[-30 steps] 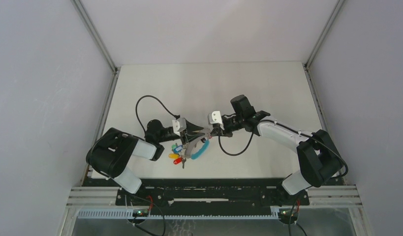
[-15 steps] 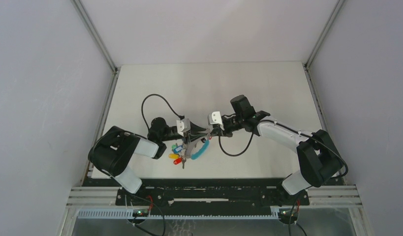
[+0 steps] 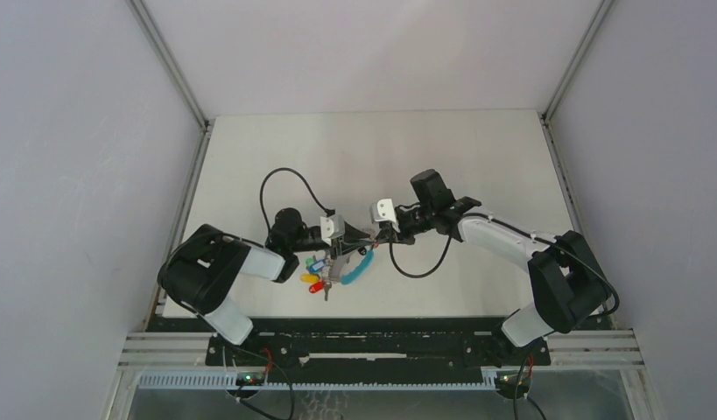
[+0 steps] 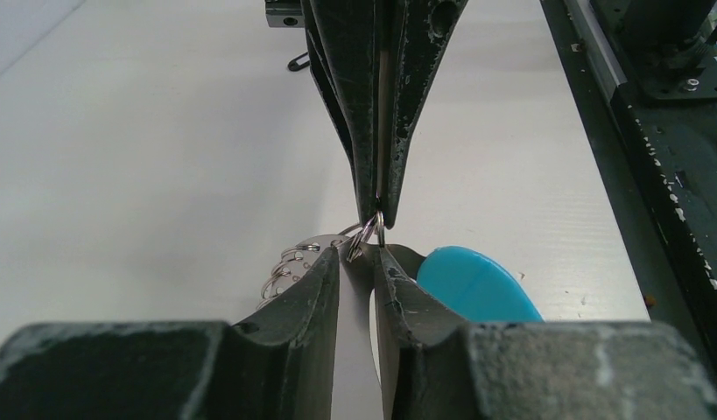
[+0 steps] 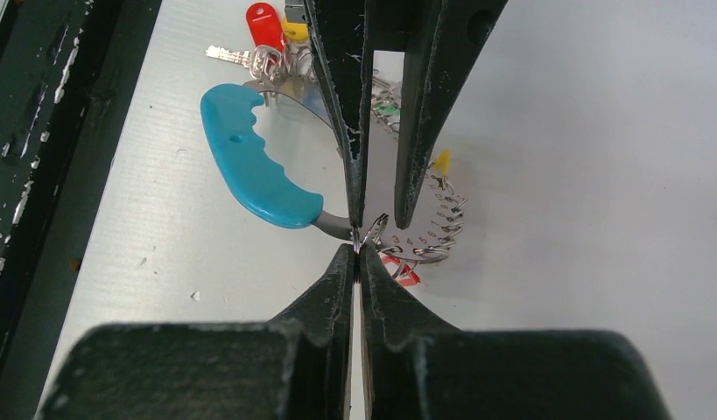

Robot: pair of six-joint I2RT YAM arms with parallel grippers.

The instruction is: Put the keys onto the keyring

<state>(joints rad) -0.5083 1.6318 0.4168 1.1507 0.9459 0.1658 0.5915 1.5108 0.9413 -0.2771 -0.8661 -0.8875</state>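
Note:
The keyring [image 3: 355, 269] lies near the table's front, a grey band with a turquoise grip [image 5: 254, 166] and small wire rings along a numbered edge [image 5: 435, 234]. The keys [image 3: 314, 273] fan out at its left; a red tag [image 5: 265, 21] and a yellow one [image 5: 293, 31] show. My right gripper [image 5: 359, 252] is shut on a small silvery split ring [image 5: 373, 231] at the band. My left gripper [image 4: 361, 255] faces it tip to tip, fingers narrowly apart, with the grey band [image 4: 358, 267] in the gap. Whether its pads touch the band is unclear.
A black cable [image 3: 280, 181] loops behind the left arm and another [image 3: 418, 265] hangs under the right arm. A dark rail [image 3: 372, 329] runs along the table's front edge, close to the turquoise grip [image 4: 477, 284]. Grey walls enclose both sides.
My left gripper has slid right toward the right gripper's tips and its fingers have narrowed. The right arm, keyring and keys have stayed put.

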